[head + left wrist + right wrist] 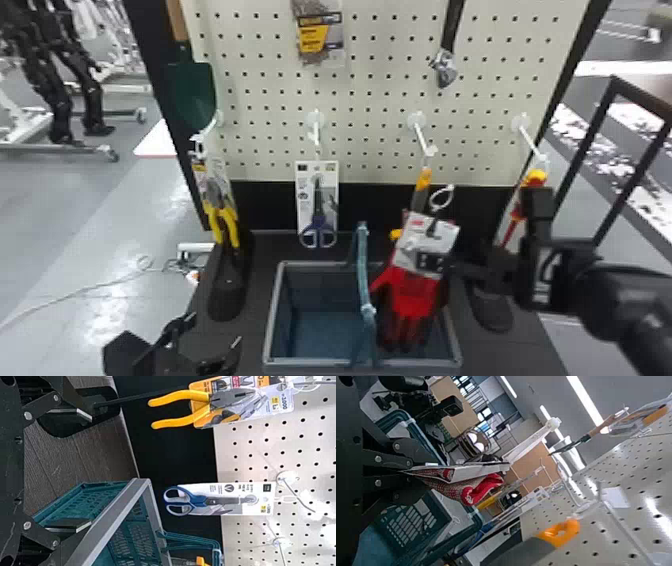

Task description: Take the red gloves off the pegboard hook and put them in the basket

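The red gloves (412, 295) hang fingers down over the right part of the basket (272, 310), right of its raised handle. Their card's white loop stands free of the hooks. My right gripper (457, 269) holds them from the right side; in the right wrist view the gripper (409, 470) is shut on the upper part of the gloves (482, 489) and their card. Low at the left, beside the basket, is my left gripper (207, 332). In the left wrist view that gripper (85, 470) is open with nothing between its fingers, near the basket rim (115, 514).
Behind the basket stands the pegboard (370, 120). Its lower hooks carry yellow-handled pliers (220, 215), carded scissors (317, 210), an orange-handled tool (424, 180) close behind the gloves, and a red-and-yellow tool (520, 205) near my right arm.
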Controlling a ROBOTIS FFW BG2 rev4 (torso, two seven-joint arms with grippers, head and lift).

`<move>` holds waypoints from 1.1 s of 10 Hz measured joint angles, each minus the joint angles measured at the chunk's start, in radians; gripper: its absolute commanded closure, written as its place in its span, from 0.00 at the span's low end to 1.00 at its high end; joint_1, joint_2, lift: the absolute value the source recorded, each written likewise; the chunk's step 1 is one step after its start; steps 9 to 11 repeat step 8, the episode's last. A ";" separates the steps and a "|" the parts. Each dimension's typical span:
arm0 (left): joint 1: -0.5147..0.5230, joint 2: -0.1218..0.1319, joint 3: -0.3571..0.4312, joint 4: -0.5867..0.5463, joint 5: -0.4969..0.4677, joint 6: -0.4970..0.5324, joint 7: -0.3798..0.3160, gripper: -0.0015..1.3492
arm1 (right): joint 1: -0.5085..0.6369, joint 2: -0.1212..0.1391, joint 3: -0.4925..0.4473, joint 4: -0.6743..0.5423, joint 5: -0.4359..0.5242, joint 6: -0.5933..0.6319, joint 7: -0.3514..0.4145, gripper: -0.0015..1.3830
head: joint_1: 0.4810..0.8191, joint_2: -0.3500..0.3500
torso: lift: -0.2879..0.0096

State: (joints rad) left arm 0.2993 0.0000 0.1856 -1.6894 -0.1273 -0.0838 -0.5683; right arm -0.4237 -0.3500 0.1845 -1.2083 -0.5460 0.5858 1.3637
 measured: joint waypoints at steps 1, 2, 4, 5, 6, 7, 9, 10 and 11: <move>-0.002 0.000 0.000 0.001 0.000 -0.001 0.000 0.26 | -0.007 0.033 0.025 0.052 0.008 -0.020 0.000 0.92 | 0.20 0.50 | 0.63; -0.007 0.000 -0.001 0.002 0.000 -0.002 0.000 0.26 | -0.009 0.064 0.037 0.101 0.023 -0.040 0.000 0.92 | 0.20 0.50 | 0.63; -0.009 0.000 -0.004 0.003 0.003 -0.001 0.000 0.26 | -0.005 0.105 0.040 0.157 0.066 -0.059 0.000 0.25 | 0.20 0.50 | 0.63; -0.008 0.000 -0.004 0.004 0.005 0.000 0.000 0.26 | -0.002 0.110 0.036 0.166 0.086 -0.061 0.000 0.01 | 0.20 0.50 | 0.63; -0.007 0.000 -0.005 0.003 0.006 0.000 0.000 0.26 | -0.001 0.110 0.027 0.171 0.094 -0.066 0.000 0.07 | 0.20 0.50 | 0.63; -0.006 0.000 -0.005 0.003 0.008 0.001 0.000 0.26 | -0.001 0.109 0.018 0.173 0.097 -0.069 0.000 0.14 | 0.20 0.50 | 0.63; -0.006 0.000 -0.005 0.002 0.009 0.001 0.000 0.26 | 0.001 0.108 0.009 0.173 0.095 -0.071 0.000 0.18 | 0.20 0.50 | 0.63; -0.006 0.000 -0.005 0.002 0.009 0.001 0.000 0.26 | 0.001 0.108 0.009 0.173 0.095 -0.071 0.000 0.18 | 0.20 0.50 | 0.63; -0.006 0.000 -0.005 0.002 0.009 0.001 0.000 0.26 | 0.001 0.108 0.009 0.173 0.095 -0.071 0.000 0.18 | 0.20 0.50 | 0.63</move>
